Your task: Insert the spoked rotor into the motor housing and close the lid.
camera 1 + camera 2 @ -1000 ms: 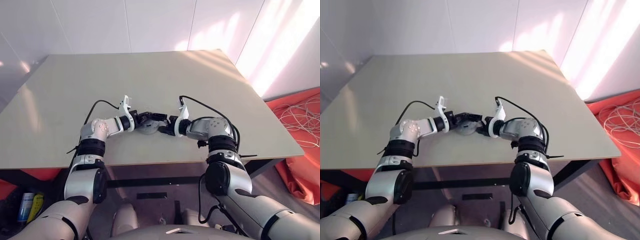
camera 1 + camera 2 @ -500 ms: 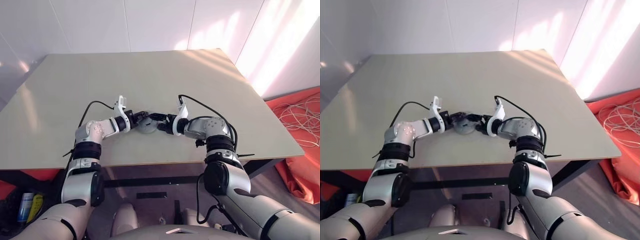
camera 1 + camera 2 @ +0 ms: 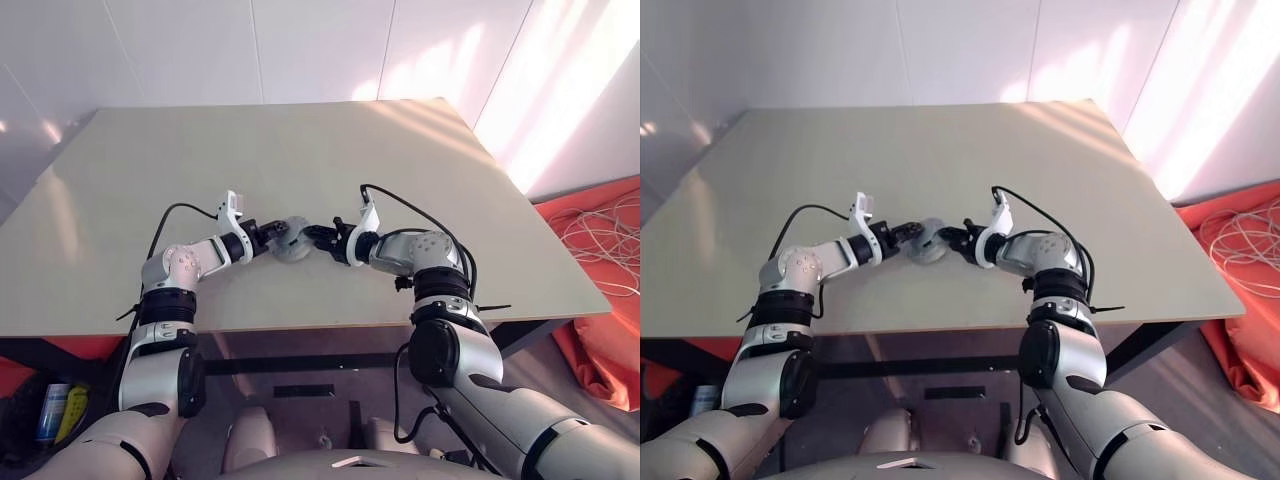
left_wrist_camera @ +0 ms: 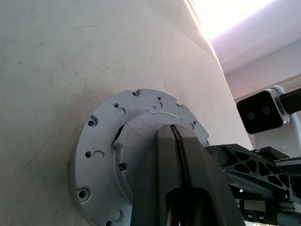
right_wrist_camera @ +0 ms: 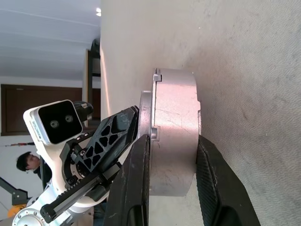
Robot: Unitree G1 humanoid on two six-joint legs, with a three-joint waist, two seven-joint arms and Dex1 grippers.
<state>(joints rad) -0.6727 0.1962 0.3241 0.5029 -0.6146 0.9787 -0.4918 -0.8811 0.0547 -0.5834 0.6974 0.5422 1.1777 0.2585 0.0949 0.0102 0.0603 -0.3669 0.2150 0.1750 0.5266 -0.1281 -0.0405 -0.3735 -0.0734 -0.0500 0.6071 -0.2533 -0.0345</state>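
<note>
The right wrist view shows the round grey metal motor housing (image 5: 174,132), with the flat grey disc lid (image 5: 146,127) already seated on its upper face, standing on the pale beige tabletop (image 5: 244,56); the right gripper (image 5: 171,155) straddles it, one black finger against the lid side and the other against the base, part-way open and closed on the assembly, though I cannot tell whether both fingers press firmly yet. In the left wrist view the left gripper (image 4: 175,141) has its two fingers pressed together with nothing between them, their tips resting on the raised centre of the lid, whose flat rim carries small screw holes. From the left eye view the assembly (image 3: 294,240) sits near the middle of the tabletop, toward its near edge, with the left gripper arriving from about nine o'clock and the right gripper from about three o'clock. The spoked rotor cannot be seen; I judge it is enclosed under the lid. The step in hand looks like the right gripper grasping the closed assembly to lift it away. The next move calls for lifting the assembly off the tabletop with the right gripper.
</note>
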